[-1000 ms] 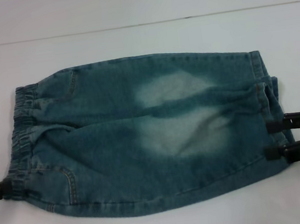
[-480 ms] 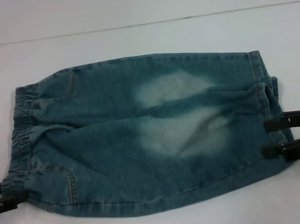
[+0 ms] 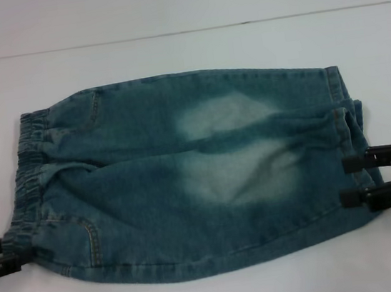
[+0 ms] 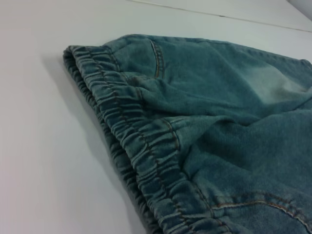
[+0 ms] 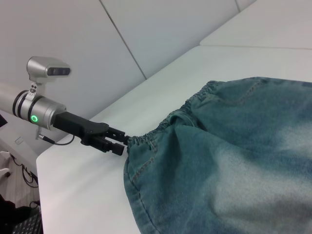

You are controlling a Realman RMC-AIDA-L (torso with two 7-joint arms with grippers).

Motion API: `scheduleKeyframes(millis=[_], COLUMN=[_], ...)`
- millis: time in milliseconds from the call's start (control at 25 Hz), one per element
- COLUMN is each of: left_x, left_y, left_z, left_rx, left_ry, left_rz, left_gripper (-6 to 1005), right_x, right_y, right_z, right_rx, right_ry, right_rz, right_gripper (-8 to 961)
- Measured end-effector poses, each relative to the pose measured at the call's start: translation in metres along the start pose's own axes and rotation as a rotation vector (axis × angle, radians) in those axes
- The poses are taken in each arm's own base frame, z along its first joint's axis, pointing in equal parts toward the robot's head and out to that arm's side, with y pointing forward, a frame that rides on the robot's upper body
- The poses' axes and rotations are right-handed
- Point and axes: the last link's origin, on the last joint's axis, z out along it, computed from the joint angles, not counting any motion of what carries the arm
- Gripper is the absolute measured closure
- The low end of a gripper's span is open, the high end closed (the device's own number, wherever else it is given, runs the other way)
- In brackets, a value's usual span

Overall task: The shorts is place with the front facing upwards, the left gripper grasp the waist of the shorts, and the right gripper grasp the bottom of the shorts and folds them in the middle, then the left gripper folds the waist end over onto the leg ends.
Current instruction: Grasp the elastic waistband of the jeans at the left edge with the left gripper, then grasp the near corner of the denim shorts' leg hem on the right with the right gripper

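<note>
Blue denim shorts [image 3: 193, 179] lie flat on the white table, front up, with the elastic waist [image 3: 30, 175] at the left and the leg ends [image 3: 348, 126] at the right. My left gripper [image 3: 4, 256] is at the waist's near corner. From the right wrist view this left gripper [image 5: 119, 140] looks shut on that gathered waist corner [image 5: 139, 140]. My right gripper [image 3: 350, 180] is at the near leg hem, open, both fingers above the cloth. The left wrist view shows the waistband [image 4: 141, 146] and part of the shorts' body close up.
The white table [image 3: 183, 50] extends well beyond the shorts at the back and on both sides. Its near edge and a corner [image 5: 48, 165] show in the right wrist view, with floor and cables beyond.
The left gripper has dropped slightly toward the near corner of the waist and now sits against it. The right gripper has edged a little further over the leg hem. The shorts lie as before.
</note>
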Motion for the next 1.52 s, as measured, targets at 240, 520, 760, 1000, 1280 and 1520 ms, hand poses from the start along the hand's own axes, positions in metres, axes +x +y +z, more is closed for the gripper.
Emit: scheduleKeyframes(millis=[240,520,760,1000,1280,1520], left_x=[0.000,0.001,0.003,0.008,0.021,0.033], left_y=[0.000,0.002,0.004,0.010,0.015,0.014], left_z=[0.001,0.003,0.005,0.007,0.007,0.009], left_rx=[0.006,-0.004,-0.017,-0.055,-0.093,-0.086], left_ry=[0.001,-0.001,0.002,0.010,0.029,0.041], left_rz=[0.009,0.015,0.019,0.026,0.034,0.033], left_gripper=[376,622,755,902,982,983], right_x=[0.000,-0.001,-0.001,-0.003,-0.020,-0.035], right_y=[0.000,-0.001,-0.001,-0.002,-0.008,-0.006], right_z=[-0.001,-0.003,-0.003,-0.003,-0.017,-0.032], right_rx=[0.003,0.014,0.014,0.017,0.029,0.029], right_ry=[-0.005,-0.021,-0.022,-0.027,-0.016,0.181], right_rz=[0.000,-0.008,-0.009,-0.010,0.072,0.093], right_gripper=[41,42,42,42,41,41])
